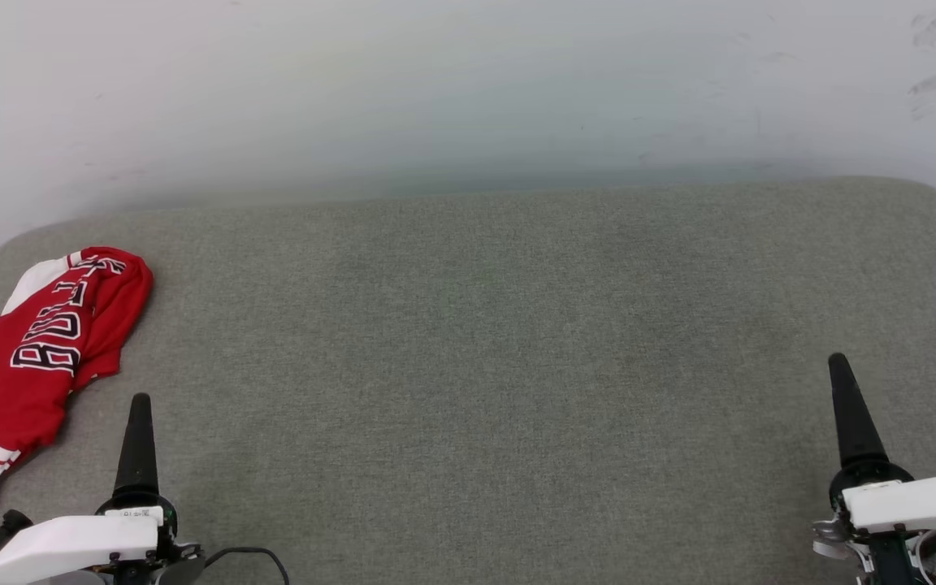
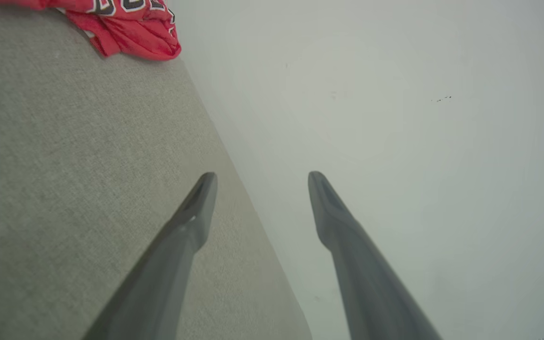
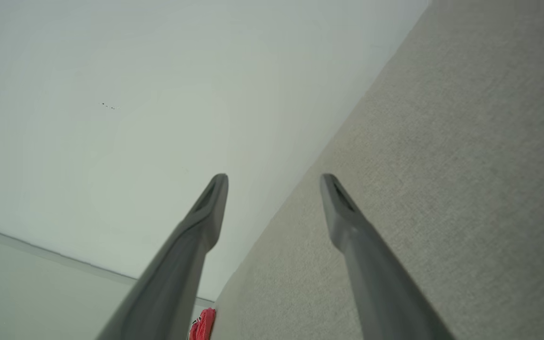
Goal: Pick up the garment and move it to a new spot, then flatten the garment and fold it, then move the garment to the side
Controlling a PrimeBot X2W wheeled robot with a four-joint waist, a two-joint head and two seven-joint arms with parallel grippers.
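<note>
The jersey (image 1: 29, 349) lies bunched at the far-left end of the grey cushion (image 1: 468, 341), right at its left edge. It is red side up, with black, white-edged letters showing across the folds. A white sleeve sits at its far end, and a white part with a red stripe reaches toward the near-left corner. Behind the cushion stands a pale wall (image 1: 468, 81).

The left gripper (image 2: 260, 175) hangs over the near-left part of the cushion, pointing toward the far side. It is near the right side of the jersey but apart from it. Its jaws stand wide apart with nothing between them, and in its wrist view the jersey is well beyond the fingertips.

The right gripper (image 3: 274, 175) hangs over the near-right part of the cushion, well apart from the jersey. Its jaws also stand wide apart and are empty. A small red scrap of the jersey shows far off at the bottom of its wrist view.
</note>
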